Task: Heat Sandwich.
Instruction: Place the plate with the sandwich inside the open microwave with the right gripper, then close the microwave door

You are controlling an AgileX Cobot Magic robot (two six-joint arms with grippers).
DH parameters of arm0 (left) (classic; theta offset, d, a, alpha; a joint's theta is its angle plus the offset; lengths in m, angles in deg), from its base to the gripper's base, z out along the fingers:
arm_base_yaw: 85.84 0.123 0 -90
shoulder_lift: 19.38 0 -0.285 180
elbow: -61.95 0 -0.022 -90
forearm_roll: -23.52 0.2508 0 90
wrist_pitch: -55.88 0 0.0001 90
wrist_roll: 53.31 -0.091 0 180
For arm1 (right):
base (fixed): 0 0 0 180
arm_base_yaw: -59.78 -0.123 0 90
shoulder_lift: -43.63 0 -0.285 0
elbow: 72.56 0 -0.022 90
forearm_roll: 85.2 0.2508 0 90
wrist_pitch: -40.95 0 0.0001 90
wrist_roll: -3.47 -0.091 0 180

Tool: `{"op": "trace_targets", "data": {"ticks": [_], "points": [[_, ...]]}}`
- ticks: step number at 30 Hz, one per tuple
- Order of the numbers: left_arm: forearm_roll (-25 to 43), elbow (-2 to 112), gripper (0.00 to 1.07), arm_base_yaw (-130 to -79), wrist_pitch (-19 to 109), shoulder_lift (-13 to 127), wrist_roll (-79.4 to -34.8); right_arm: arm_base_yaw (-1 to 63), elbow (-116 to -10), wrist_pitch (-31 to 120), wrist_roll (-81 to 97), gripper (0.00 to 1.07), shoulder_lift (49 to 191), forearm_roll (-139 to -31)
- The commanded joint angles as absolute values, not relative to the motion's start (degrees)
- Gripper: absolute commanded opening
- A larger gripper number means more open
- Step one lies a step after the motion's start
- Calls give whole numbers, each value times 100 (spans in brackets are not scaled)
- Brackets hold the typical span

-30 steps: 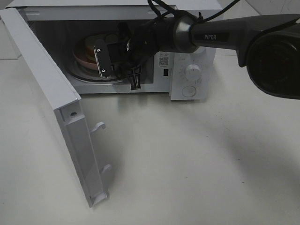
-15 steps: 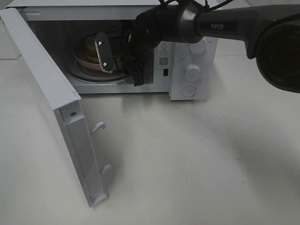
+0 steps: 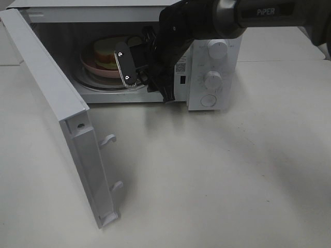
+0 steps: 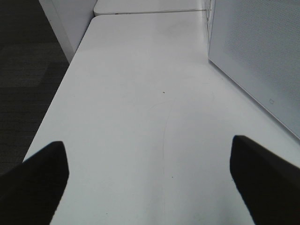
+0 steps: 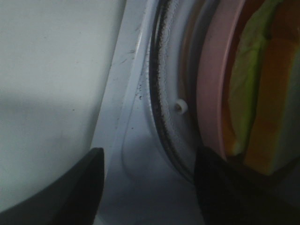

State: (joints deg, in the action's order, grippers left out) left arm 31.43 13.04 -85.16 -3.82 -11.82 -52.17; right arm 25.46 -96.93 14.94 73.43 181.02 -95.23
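The sandwich point(image 3: 106, 51) lies on a round pink plate point(image 3: 95, 68) on the glass turntable point(image 3: 98, 82) inside the open microwave point(image 3: 212, 101). My right gripper point(image 3: 142, 77) hangs in the oven's opening just right of the plate, open, with nothing between its fingers. In the right wrist view its gripper point(image 5: 147, 187) frames bare oven floor, with the plate's rim point(image 5: 213, 84) and the sandwich's green filling point(image 5: 248, 89) beside one finger. My left gripper point(image 4: 150, 187) is open over bare white table and does not show in the exterior view.
The microwave door point(image 3: 46, 82) stands swung wide open toward the front left, its latch hooks point(image 3: 108, 138) sticking out. Control knobs point(image 3: 212, 79) sit on the oven's right panel. A perforated white panel point(image 4: 258, 56) stands beside my left gripper.
My right gripper has drawn back from the plate, rightward and toward the oven's mouth, with its jaws wider apart. The plate and sandwich stay on the turntable. The left gripper shows no earlier frame.
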Motion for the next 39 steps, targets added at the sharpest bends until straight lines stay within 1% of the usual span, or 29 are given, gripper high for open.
{"op": "trace_targets", "data": {"ticks": [1, 7, 10, 14, 17, 18, 24, 30, 36, 39], "points": [[3154, 1292, 86, -8510, -302, -1240, -5194, 2495, -9475, 1489, 7394, 57, 17895, -9511], [3154, 1292, 86, -8510, -302, -1240, -5194, 2294, -8805, 1460, 7389, 57, 17448, -9511], [3149, 1292, 86, -8510, -302, -1240, -5194, 2294, -8633, 1460, 7389, 57, 17299, -9511], [3149, 1292, 86, -8510, -302, -1240, -5199, 2294, -7940, 1494, 7389, 57, 16721, -9534], [3137, 1292, 86, -8510, -302, -1240, -5211, 2294, -7699, 1494, 7389, 57, 16520, -9534], [3137, 1292, 86, -8510, -302, -1240, -5211, 2294, -7441, 1494, 7389, 57, 16302, -9534], [3137, 1292, 86, -8510, -302, -1240, -5211, 2294, -6903, 1483, 7291, 57, 15798, -9523], [3137, 1292, 86, -8510, -302, -1240, -5211, 2294, -6261, 1437, 6610, 57, 15202, -9529], [3137, 1292, 86, -8510, -302, -1240, -5211, 2294, -5562, 1299, 5366, 57, 14423, -9529], [3137, 1292, 86, -8510, -302, -1240, -5211, 2294, -5390, 1219, 4851, 57, 14182, -9529]]}}
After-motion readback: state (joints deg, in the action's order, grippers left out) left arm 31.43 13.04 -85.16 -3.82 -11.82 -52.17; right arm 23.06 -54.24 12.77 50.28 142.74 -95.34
